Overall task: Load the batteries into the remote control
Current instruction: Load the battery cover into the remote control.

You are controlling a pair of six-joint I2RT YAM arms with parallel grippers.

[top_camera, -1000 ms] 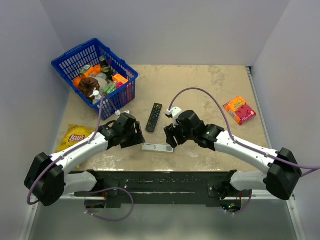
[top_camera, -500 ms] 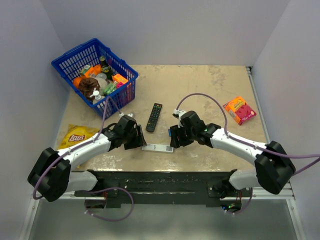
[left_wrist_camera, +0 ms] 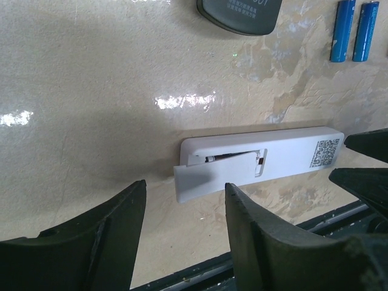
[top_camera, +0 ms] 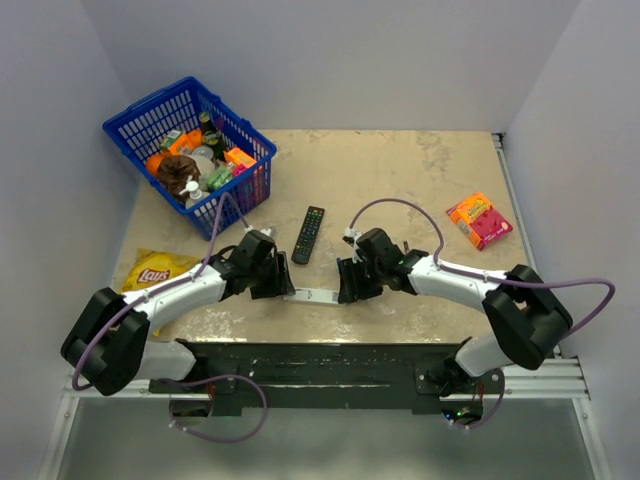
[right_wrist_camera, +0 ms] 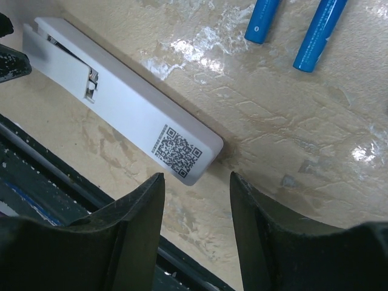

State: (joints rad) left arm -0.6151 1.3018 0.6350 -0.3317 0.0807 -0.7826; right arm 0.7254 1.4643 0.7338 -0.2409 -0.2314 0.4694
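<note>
The white remote control (top_camera: 315,296) lies face down near the table's front edge, its QR label up (right_wrist_camera: 179,150). Its battery cover (left_wrist_camera: 212,179) is slid partly out at the left end, showing a slit of the compartment. My left gripper (top_camera: 283,283) is open and empty, its jaws low just short of the cover end (left_wrist_camera: 185,189). My right gripper (top_camera: 345,283) is open and empty, its jaws just short of the QR end (right_wrist_camera: 197,179). Two blue batteries (right_wrist_camera: 318,36) lie side by side just beyond the remote, also in the left wrist view (left_wrist_camera: 342,30). Grey-brown cells are out of view.
A longer black remote (top_camera: 308,234) lies just behind the white one. A blue basket (top_camera: 190,150) of goods stands at the back left. A Lay's bag (top_camera: 150,272) lies front left, an orange-pink packet (top_camera: 479,220) at right. A black rail (top_camera: 320,360) runs along the near edge.
Both arms have stretched lower and closed in on the two ends of the white remote. The remote has stayed in place.
</note>
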